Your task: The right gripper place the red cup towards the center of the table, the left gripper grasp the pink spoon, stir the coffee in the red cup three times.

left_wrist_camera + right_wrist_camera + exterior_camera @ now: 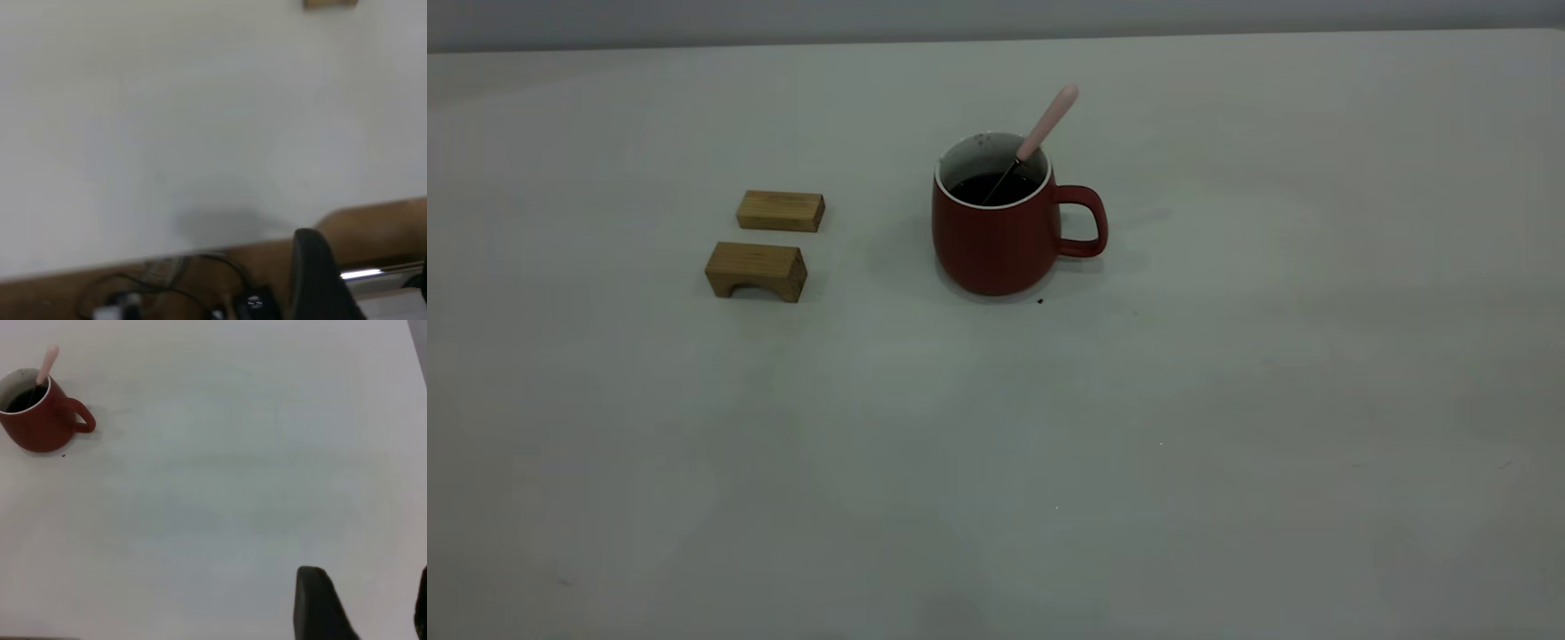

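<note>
Off-white table (1227,427) is filling every view. One dark finger (320,280) of the left gripper (373,283) is hanging past the table's edge; right gripper (363,607) fingers (320,607) are probably standing wide, gripping nothing. Red cup (996,227) with coffee (994,188) is sitting centrally, pink spoon (1049,124) leaning toward one o'clock, two wooden blocks (769,244) lying at its nine o'clock.

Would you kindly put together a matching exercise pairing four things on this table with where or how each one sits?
Things:
1. pink spoon
2. coffee
3. red cup
4. arched wooden block

Descriptions:
A. dark liquid partly filling the cup
B. nearer of two blocks, at the exterior view's left
C. leaning against the cup's rim, handle sticking out
D. upright on the table, handle toward the exterior view's right

Pairs: 1-C, 2-A, 3-D, 4-B
</note>
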You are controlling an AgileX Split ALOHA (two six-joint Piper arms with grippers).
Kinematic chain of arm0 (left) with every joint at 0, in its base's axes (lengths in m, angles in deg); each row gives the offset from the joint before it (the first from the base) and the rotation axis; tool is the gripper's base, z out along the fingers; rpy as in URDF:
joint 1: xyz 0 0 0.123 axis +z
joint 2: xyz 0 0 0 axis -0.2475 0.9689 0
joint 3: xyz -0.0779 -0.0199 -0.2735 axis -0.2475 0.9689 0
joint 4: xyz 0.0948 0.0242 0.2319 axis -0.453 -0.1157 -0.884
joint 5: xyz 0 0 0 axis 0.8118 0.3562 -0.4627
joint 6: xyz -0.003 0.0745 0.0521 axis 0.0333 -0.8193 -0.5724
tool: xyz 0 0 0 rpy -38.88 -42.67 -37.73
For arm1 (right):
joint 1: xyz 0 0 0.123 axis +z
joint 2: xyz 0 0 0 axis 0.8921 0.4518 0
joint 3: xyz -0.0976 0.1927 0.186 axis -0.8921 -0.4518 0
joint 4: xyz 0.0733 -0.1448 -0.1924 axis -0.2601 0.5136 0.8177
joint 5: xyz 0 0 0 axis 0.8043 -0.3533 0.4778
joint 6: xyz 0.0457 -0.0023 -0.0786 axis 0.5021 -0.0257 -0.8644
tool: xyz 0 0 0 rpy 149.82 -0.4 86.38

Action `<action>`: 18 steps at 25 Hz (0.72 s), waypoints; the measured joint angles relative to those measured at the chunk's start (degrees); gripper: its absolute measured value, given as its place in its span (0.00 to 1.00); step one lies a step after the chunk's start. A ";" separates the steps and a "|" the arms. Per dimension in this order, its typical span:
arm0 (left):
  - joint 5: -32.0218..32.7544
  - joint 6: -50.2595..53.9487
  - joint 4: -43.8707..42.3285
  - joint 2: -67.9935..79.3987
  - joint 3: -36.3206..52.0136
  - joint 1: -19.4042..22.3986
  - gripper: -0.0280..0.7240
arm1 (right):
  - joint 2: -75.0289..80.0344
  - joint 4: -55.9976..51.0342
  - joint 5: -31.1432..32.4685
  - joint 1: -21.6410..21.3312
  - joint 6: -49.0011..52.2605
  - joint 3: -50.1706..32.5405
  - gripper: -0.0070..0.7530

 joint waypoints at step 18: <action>0.41 -0.80 2.28 -32.86 11.26 11.69 0.63 | 0.00 0.00 0.00 0.00 0.00 0.00 0.52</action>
